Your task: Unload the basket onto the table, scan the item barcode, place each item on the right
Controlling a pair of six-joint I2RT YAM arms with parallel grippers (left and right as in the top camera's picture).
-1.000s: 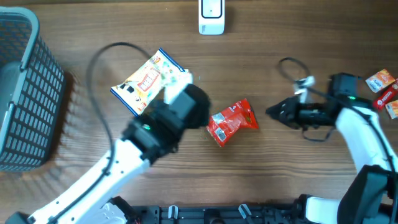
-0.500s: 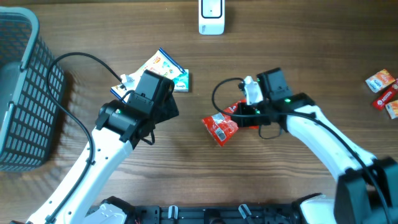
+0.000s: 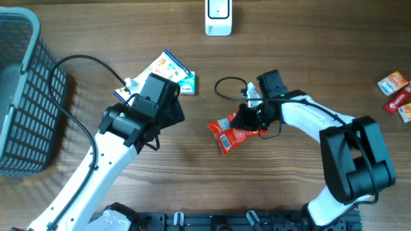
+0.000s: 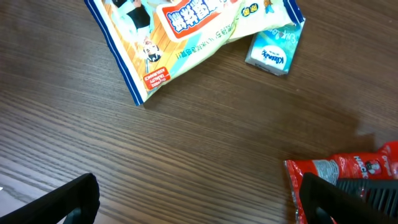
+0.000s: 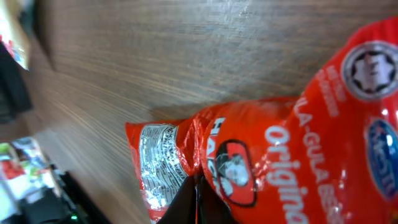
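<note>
The item, a red candy packet [image 3: 230, 132], lies on the wooden table near the middle. My right gripper [image 3: 249, 119] is shut on a fold of it. In the right wrist view the closed fingertips [image 5: 198, 200] pinch the red packet [image 5: 292, 143] beside its silver printed panel [image 5: 158, 155]; I cannot make out a barcode. My left gripper [image 3: 168, 110] hovers open to the left of the packet, its fingers [image 4: 68, 200] spread wide over bare wood. The packet's corner [image 4: 348, 169] shows by the right finger. A white scanner [image 3: 218, 17] stands at the table's far edge.
A blue-and-white snack bag [image 3: 151, 81] and a small tissue pack [image 3: 187, 83] lie just beyond the left gripper. A grey mesh basket [image 3: 26, 90] fills the left edge. Small packets [image 3: 397, 93] sit at the far right. A cable [image 3: 226, 90] loops near the right wrist.
The right arm swung left from the right side to the red packet and shut on it. The left arm drew back left, off the packet.
</note>
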